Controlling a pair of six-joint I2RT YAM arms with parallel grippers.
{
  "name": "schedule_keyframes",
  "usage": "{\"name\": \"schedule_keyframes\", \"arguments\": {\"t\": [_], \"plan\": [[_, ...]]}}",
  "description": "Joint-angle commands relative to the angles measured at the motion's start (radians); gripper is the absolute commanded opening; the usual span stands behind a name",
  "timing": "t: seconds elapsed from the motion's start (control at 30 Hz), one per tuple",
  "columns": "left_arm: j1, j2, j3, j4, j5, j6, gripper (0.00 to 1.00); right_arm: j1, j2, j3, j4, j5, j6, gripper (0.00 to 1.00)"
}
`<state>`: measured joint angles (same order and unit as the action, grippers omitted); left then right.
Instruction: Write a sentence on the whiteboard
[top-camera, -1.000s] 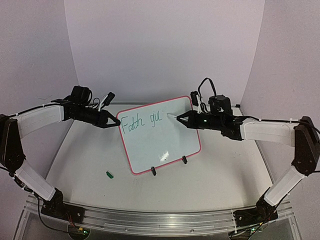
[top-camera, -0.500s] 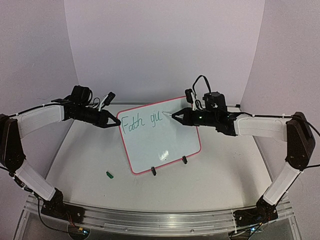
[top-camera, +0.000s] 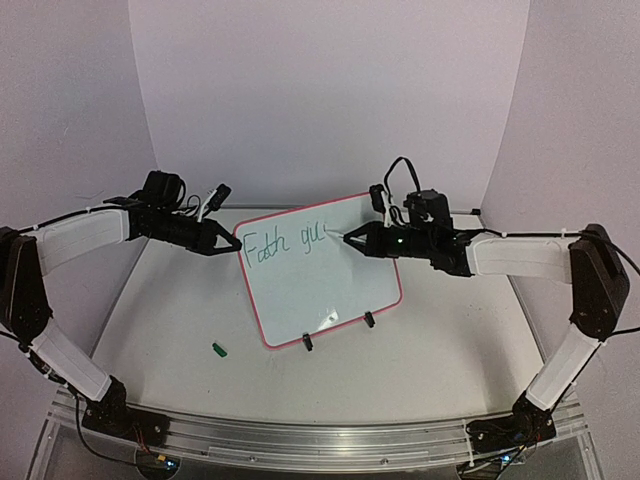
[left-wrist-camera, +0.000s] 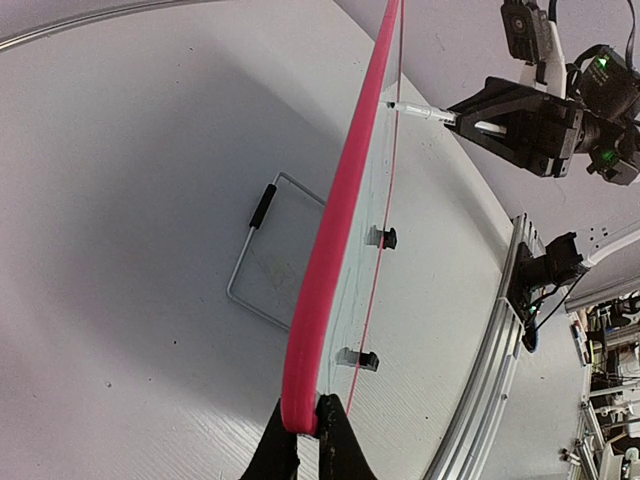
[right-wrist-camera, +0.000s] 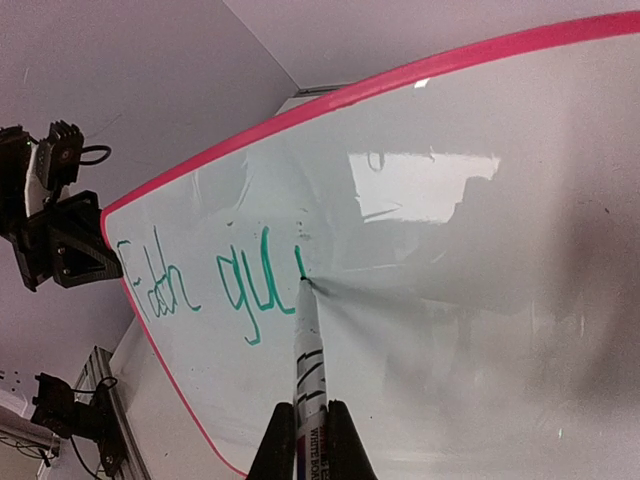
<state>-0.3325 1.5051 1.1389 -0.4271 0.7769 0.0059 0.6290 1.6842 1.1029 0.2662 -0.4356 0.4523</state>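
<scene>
Standing tilted mid-table, nearer the far edge, the whiteboard (top-camera: 320, 290) rests on two clip feet (top-camera: 307, 342). L gripper (top-camera: 232, 247) clamps its left rim by the top corner. R gripper (top-camera: 352, 238) pinches a marker (right-wrist-camera: 307, 350), tip touching the board just right of the sentence (top-camera: 285, 242), reading "Faith gui". Blank surface from tip to right rim & all below. Green cap (top-camera: 219, 349) lies on the table (top-camera: 440, 350), toward the near-left corner.

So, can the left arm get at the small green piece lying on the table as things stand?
Probably not freely: the way to the small green piece is open, but the left tool is shut on the edge of the pink-rimmed whiteboard.
</scene>
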Motion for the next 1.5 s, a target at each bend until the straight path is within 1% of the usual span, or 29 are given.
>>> {"name": "schedule_keyframes", "arguments": {"t": [0.0,0.17,0.3,0.47,0.93,1.23,1.47], "plan": [[-0.046,0.043,-0.011,-0.086,-0.060,0.085,0.00,0.000,-0.028,-0.049,0.009,0.022,0.019,0.00],[-0.049,0.044,-0.011,-0.087,-0.060,0.085,0.00,0.001,-0.052,-0.073,0.019,0.012,0.027,0.00],[-0.048,0.044,-0.011,-0.088,-0.061,0.085,0.00,0.000,-0.086,-0.072,0.053,-0.028,0.045,0.00],[-0.048,0.043,-0.011,-0.088,-0.061,0.085,0.00,0.002,-0.110,-0.053,0.081,-0.035,0.052,0.00],[-0.051,0.042,-0.011,-0.089,-0.060,0.087,0.00,0.003,-0.006,0.057,0.076,-0.031,0.030,0.00],[-0.052,0.043,-0.011,-0.090,-0.062,0.089,0.00,0.002,0.017,0.065,0.066,0.027,0.027,0.00],[-0.053,0.043,-0.011,-0.091,-0.063,0.089,0.00,0.001,0.014,0.064,0.061,0.037,0.020,0.00]]}}
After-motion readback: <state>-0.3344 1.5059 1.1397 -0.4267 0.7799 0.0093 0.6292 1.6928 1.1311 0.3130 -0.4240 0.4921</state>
